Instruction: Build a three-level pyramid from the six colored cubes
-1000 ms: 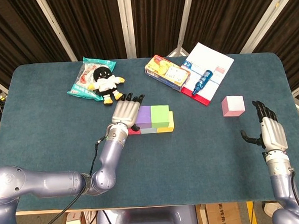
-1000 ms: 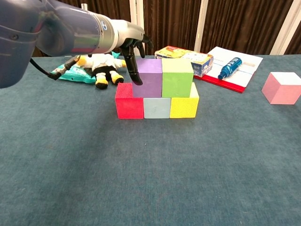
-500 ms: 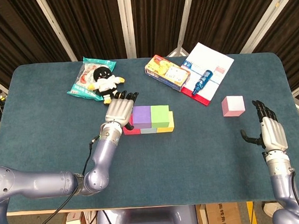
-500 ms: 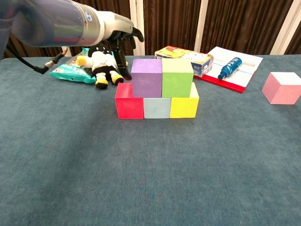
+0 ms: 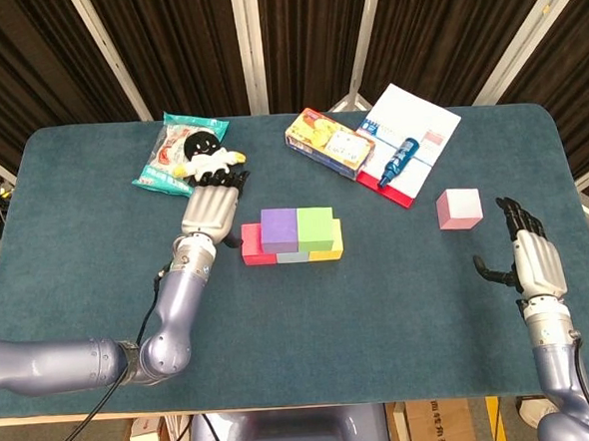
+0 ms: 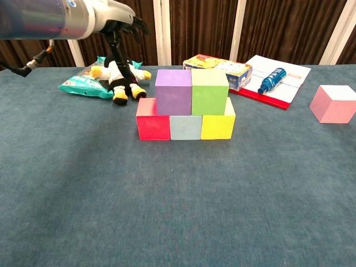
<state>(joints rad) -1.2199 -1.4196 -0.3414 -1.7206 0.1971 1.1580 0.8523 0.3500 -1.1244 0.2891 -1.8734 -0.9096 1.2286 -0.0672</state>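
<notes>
Teal cloth is covering the counter (image 6: 178,211), and nearest to me the right hand (image 5: 530,256) is held raised by the counter's edge, fingers spread and holding nothing. Just ahead of it the pink cube (image 5: 459,208) is sitting alone, well apart from the stack. In the middle, the red cube (image 6: 153,119), pale grey cube (image 6: 185,127) and yellow cube (image 6: 217,125) are standing in a row, with the purple cube (image 6: 173,92) and green cube (image 6: 209,92) resting side by side on top. The left hand (image 5: 209,208) is drawing back from the purple cube it was touching a second ago, now clear of the stack, released and empty. To my eye that is finishing two levels; only the pink cap is waiting. Further back, the plush toy (image 6: 123,78), snack bag (image 5: 175,153), yellow box (image 5: 330,143), blue bottle (image 6: 272,80) and booklet (image 5: 409,133) are carrying print too small for me to read
</notes>
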